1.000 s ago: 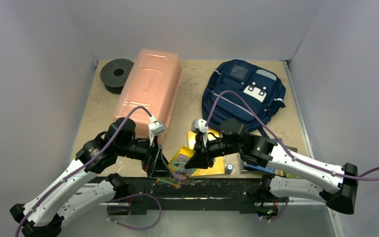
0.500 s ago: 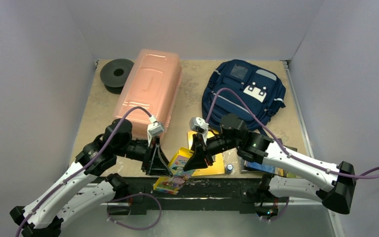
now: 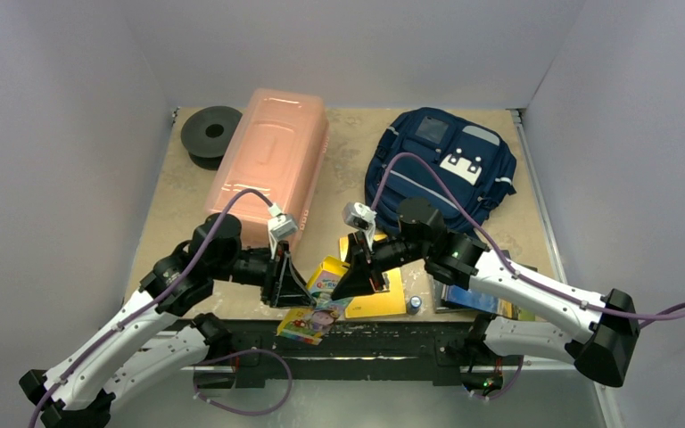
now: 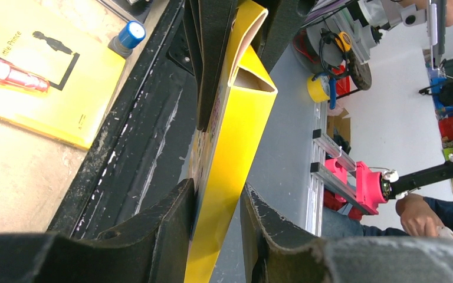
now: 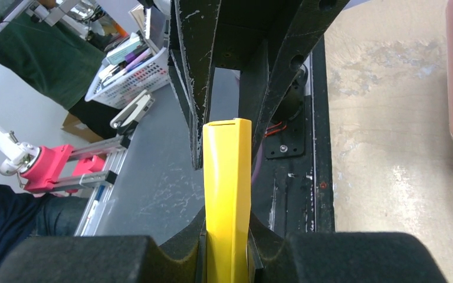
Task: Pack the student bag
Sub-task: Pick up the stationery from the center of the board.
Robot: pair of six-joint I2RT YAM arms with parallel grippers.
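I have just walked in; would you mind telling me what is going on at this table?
Both arms are handling one yellow box over the table's near edge. The right gripper clamps one end, and the left gripper is closing its jaws on the other. The student bag lies at the far right, away from both arms, so the box is not yet in it.

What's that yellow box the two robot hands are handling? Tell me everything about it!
The yellow box looks like thin cardboard, flat and slim, with colourful cartoon pictures on its front. One end flap looks loose. It hangs tilted above the near edge of the table. The right gripper pinches it and the left gripper is closing on it, towards opposite ends.
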